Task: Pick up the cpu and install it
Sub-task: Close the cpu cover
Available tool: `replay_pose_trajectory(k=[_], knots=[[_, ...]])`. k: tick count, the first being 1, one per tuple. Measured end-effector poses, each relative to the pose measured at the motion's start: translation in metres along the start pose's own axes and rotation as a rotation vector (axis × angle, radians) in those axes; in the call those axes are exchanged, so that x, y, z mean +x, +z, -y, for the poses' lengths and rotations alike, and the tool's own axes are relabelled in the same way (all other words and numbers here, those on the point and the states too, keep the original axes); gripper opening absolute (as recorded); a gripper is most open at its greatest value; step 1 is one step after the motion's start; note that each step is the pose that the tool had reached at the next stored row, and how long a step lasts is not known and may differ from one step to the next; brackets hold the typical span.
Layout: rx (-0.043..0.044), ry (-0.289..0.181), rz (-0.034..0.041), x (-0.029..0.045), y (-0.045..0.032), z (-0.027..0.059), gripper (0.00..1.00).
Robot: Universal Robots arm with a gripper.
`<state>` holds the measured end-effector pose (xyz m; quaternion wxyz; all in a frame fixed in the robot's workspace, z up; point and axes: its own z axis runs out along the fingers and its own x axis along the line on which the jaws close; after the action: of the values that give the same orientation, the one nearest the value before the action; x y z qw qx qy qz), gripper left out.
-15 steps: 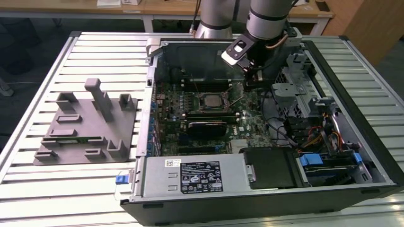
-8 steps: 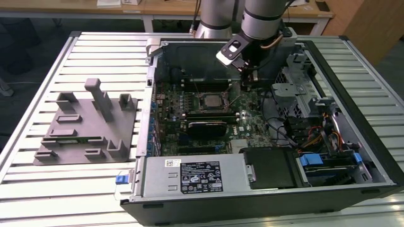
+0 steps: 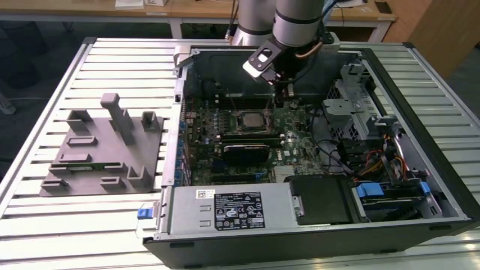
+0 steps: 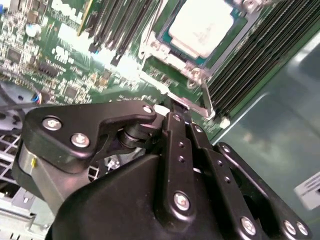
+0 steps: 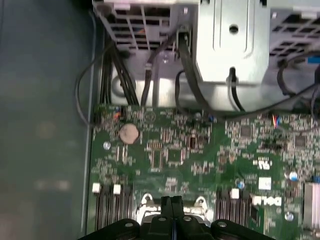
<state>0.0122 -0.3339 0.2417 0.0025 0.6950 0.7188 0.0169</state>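
Hovering tight over a seated chip: what could slip

Inside the open computer case (image 3: 197, 197), the chip (image 4: 200, 25) lies flat in its socket frame (image 4: 172, 62) on the motherboard (image 5: 170, 150), silver top up. Whether the frame is latched down over it cannot be told.

The gripper (image 3: 279, 101) hangs just beside the socket. Its fingers (image 5: 167, 205) are pressed together with nothing between them, and in the second wrist view their tips sit close to the frame's edge and its thin metal lever (image 4: 206, 100).

The main risk, as I judge it, is sideways contact. A small drift toward the socket could nudge the lever or the frame and tilt the chip, and a tilted chip pressed down could bend the contacts beneath it. A drift to either side would scrape the memory slots (image 4: 250, 60), which run right alongside.

Pressing down off-centre could also flex the board. The loose cables (image 5: 145, 75) near the board's edge could snag the arm if it swings wide.
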Motion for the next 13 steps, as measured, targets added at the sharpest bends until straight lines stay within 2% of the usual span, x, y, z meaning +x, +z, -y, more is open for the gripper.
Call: replay_pose_trajectory(k=[10, 13], knots=[[-0.0003, 0.002, -0.0003, 0.0009, -0.0007, 0.0269, 0.11], [-0.0003, 0.002, -0.0002, 0.001, -0.0008, 0.0293, 0.11]])
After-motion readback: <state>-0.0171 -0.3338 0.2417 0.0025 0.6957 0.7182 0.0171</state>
